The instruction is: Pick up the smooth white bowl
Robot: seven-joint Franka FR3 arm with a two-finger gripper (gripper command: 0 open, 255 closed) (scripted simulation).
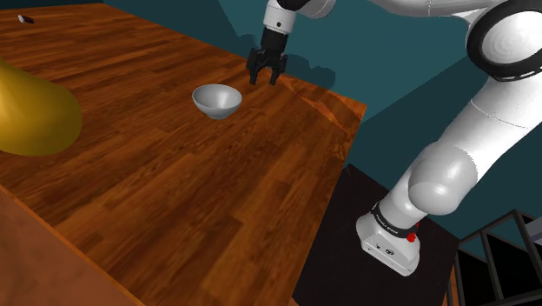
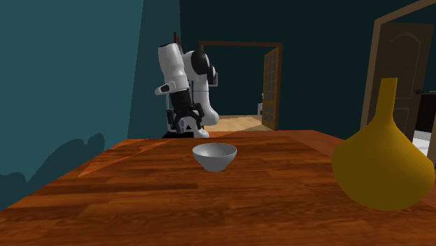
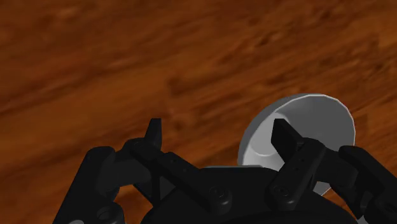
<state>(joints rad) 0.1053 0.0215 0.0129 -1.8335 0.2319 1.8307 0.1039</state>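
Observation:
A smooth white-grey bowl (image 1: 216,100) stands upright on the wooden table (image 1: 174,200), well in from its corners. My black gripper (image 1: 264,80) hangs open above the table, a short way off the bowl toward the shoulder view's right, nothing between its fingers. In the second exterior view the bowl (image 2: 214,156) sits in front of the gripper (image 2: 192,126), which hovers over the table's far edge. In the wrist view the gripper (image 3: 218,130) is spread wide, and the bowl (image 3: 312,124) lies just past one fingertip (image 3: 283,133), outside the gap and partly hidden by it.
A large yellow vase (image 1: 30,113) stands at the shoulder view's left, big and close in the second exterior view (image 2: 383,164). A small dark object (image 1: 26,18) lies at the far left. The table edge (image 1: 347,130) drops off beside the stand (image 1: 347,252).

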